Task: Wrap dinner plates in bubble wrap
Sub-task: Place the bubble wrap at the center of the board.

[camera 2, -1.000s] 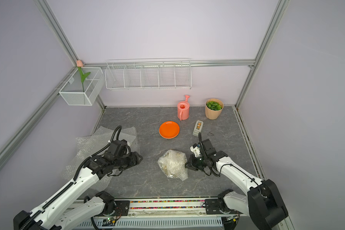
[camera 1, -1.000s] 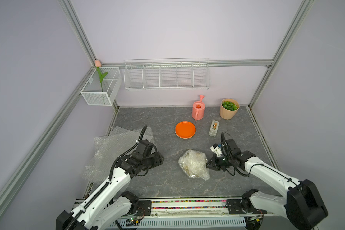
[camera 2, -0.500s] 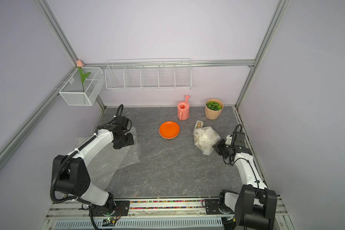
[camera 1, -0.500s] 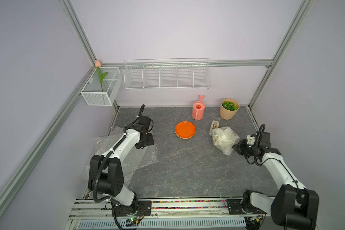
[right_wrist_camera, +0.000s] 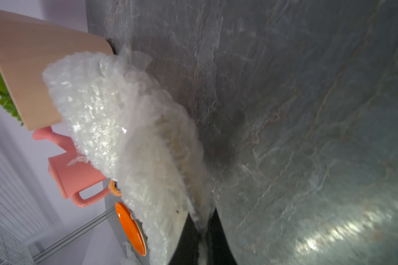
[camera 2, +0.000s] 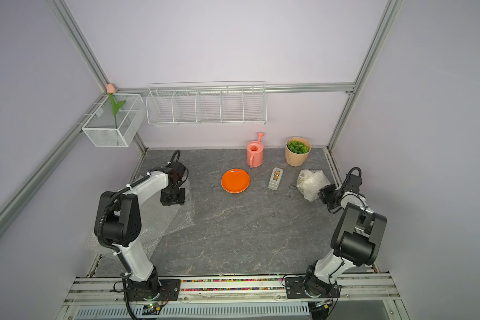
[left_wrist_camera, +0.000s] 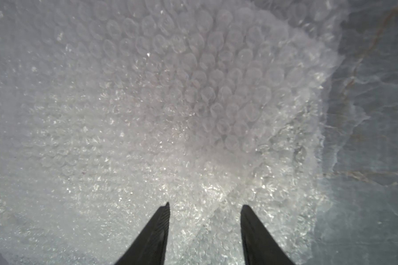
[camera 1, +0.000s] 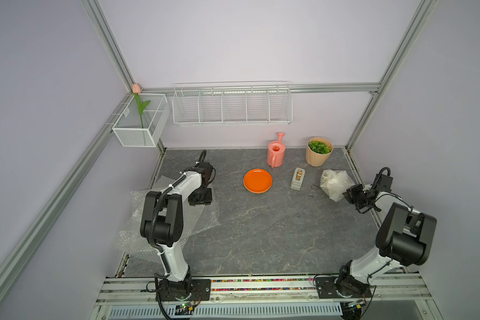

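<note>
Bubble wrap (camera 1: 205, 219) is spread flat at the left of both top views, and the left hand (camera 1: 200, 198) is poised over it, jaws parted. At the right, a wrapped bundle (camera 1: 333, 181) is pinched at its edge by the clamped right hand (camera 1: 349, 194). The orange plate (camera 1: 257, 180) is seen bare mid-frame on the worktop (camera 1: 261, 235).

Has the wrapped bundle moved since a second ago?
Yes. The wrapped bundle, pinched by the right end effector, moved back-right, to beside the plant pot.
</note>
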Controlling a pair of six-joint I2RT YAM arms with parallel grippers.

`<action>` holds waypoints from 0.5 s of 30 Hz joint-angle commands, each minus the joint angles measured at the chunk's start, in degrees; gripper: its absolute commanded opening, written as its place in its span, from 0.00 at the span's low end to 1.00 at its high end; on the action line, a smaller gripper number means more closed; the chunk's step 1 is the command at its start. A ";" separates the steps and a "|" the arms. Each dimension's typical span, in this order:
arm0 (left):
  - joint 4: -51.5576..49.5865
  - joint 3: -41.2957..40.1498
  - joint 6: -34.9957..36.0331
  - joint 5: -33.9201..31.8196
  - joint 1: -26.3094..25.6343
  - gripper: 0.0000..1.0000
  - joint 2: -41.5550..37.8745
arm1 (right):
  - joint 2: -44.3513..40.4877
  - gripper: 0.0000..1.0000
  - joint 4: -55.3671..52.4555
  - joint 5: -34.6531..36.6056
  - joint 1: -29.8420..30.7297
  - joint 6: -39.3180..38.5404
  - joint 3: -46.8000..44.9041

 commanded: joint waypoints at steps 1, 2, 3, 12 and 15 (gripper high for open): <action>-1.96 2.04 1.11 0.30 0.80 0.43 1.09 | 4.62 0.10 2.72 -0.48 -0.31 0.66 4.36; -2.09 2.19 1.20 0.30 0.92 0.39 1.47 | 5.97 0.12 2.53 -0.48 -0.33 0.62 5.16; -2.26 2.31 1.20 0.17 1.01 0.35 1.60 | 6.76 0.15 2.46 -0.33 -0.33 0.62 5.56; -0.71 2.30 2.77 6.56 1.29 0.39 1.21 | 0.07 0.58 -3.04 3.62 -0.52 -4.20 2.24; -1.47 4.45 2.78 6.23 1.20 0.47 3.22 | -4.92 0.60 -4.70 4.53 -0.49 -6.04 -0.69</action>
